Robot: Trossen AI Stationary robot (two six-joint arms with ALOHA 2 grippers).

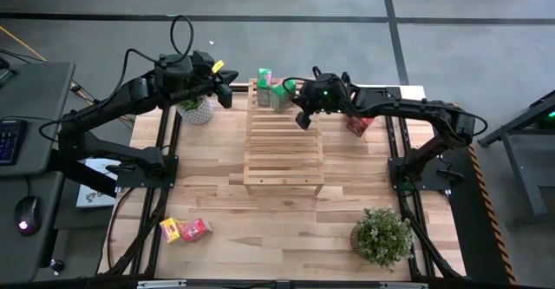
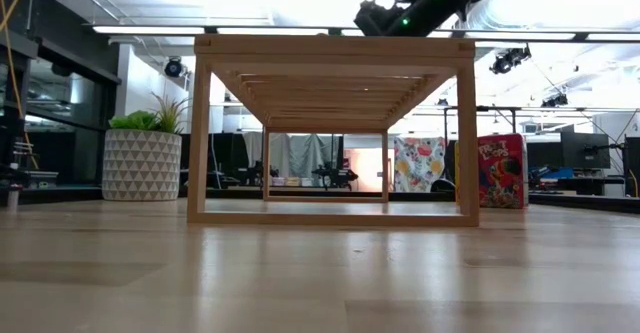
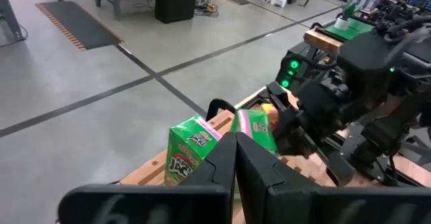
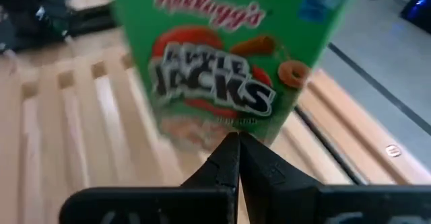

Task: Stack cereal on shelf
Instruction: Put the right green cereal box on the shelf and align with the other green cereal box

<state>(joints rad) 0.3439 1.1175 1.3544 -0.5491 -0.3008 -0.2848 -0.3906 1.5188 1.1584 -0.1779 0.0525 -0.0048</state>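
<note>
Cereal boxes (image 1: pixel 264 87), two small green cardboard ones, stand at the far end of the light slatted wooden shelf (image 1: pixel 284 154), one upright, the other (image 1: pixel 279 95) tilted beside it. Right gripper (image 1: pixel 303 118) hovers over the rack's far slats just beside the tilted box, its fingers (image 4: pixel 232 158) pressed together and holding nothing; the right wrist view shows the green carton's face close ahead. Left gripper (image 1: pixel 227 100) hangs near the rack's far left corner, fingers (image 3: pixel 232 158) likewise closed and empty, pointing toward the green boxes.

A pink-red box (image 1: pixel 358 124) stands on the wooden surface (image 1: pixel 277 228) just right of the rack, under the right arm. One yellow box (image 1: pixel 170 230) and another pink-red box (image 1: pixel 197 229) lie together near the front left edge, well apart from the rack. A patterned white pot with a leafy plant (image 1: pixel 196 109) sits at the far left, beneath the left arm; a bushier plant (image 1: pixel 381 235) occupies the front right corner. Most of the rack's slats and the surface's front centre lie open
</note>
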